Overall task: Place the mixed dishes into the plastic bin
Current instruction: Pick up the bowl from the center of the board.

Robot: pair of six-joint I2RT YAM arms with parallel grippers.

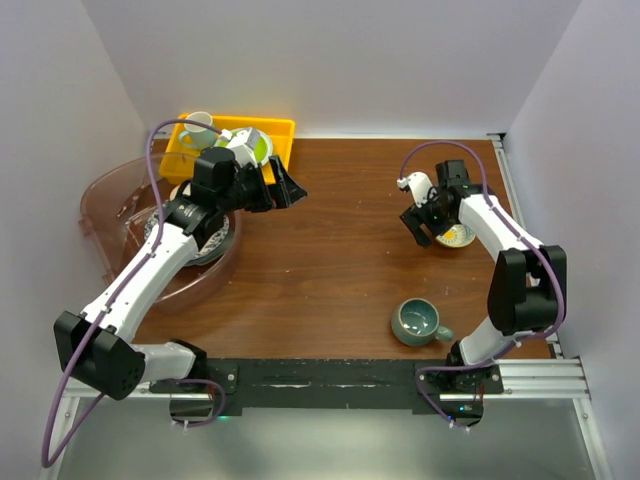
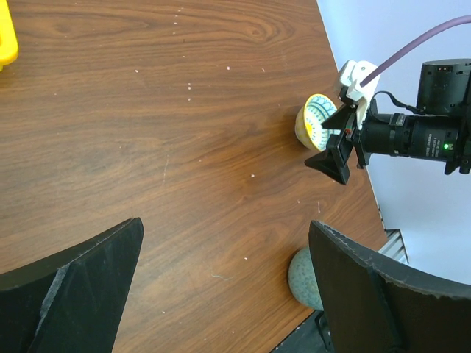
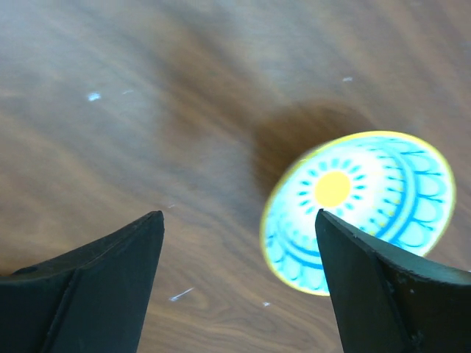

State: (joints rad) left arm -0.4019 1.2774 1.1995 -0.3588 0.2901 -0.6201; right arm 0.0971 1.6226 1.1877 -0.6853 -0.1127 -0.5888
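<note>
1. The left pincer (image 1: 285,187) hangs over the wooden counter (image 1: 340,260), just in front of the yellow tray (image 1: 280,128). Its jaws stand as wide as they go, and nothing is between them.
2. The right pincer (image 1: 425,232) is at the far right of the counter, pointing down. Its jaws are wide apart and grip nothing.
3. A small yellow-rimmed bowl (image 3: 360,187) with a blue pattern and a yellow dot at its centre stands upright on the counter, just beside the right pincer. In the right wrist view it sits toward the right finger (image 3: 397,294), which covers part of it. Its left part shows in the gap between the fingers.
4. A teal mug (image 1: 418,320) stands upright near the front right of the counter, handle pointing right. It is well apart from both pincers.
5. The transparent pinkish plastic bin (image 1: 100,190) stands at the left edge of the counter, under the left arm.
6. A round patterned plate (image 1: 225,232) lies in it, mostly hidden by the arm.
7. The yellow tray at the back left holds a white mug (image 1: 200,128) and a lime-green plate (image 1: 258,150).
</note>
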